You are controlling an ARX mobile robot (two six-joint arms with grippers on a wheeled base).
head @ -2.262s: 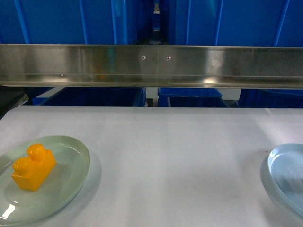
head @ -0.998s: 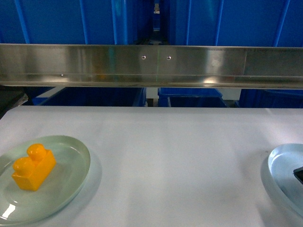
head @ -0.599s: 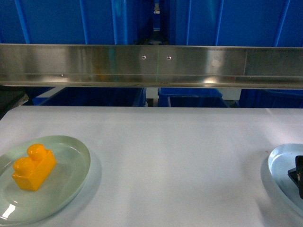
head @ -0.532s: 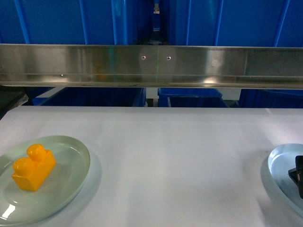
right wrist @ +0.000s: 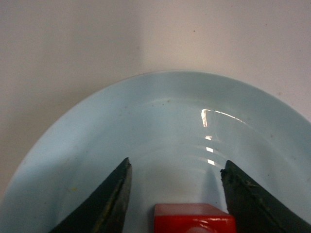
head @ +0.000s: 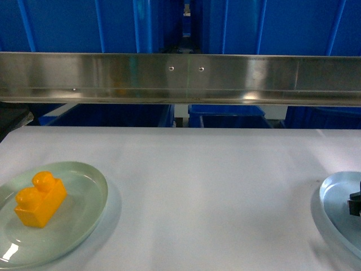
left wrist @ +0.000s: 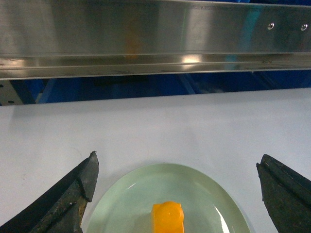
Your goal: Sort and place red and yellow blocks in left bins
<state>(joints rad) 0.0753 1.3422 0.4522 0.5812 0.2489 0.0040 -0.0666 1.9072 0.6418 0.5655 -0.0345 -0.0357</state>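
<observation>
The yellow block (head: 39, 199) lies on a pale-green plate (head: 90, 183) at the front left. In the left wrist view my left gripper (left wrist: 177, 167) hovers open over that plate (left wrist: 126, 187), its fingers (left wrist: 73, 194) spread wide on either side of the yellow block (left wrist: 167, 217). The red block (right wrist: 194, 219) lies on a pale-blue plate (right wrist: 160, 121). My right gripper (right wrist: 176, 164) is closing, with the red block between its fingers and a gap on the left side. In the head view only a tip of the right gripper (head: 356, 203) shows. Blue bins (head: 121, 116) stand behind the table.
A wide steel rail (head: 180, 78) crosses above the table's far edge, with more blue crates (head: 67, 25) stacked behind it. The pale-blue plate (head: 335, 217) is at the front right edge. White tabletop (head: 208, 186) lies between the two plates.
The right gripper's dark tip has come into the head view at the right edge over the pale-blue plate and shifted slightly. The yellow block and both plates have not moved.
</observation>
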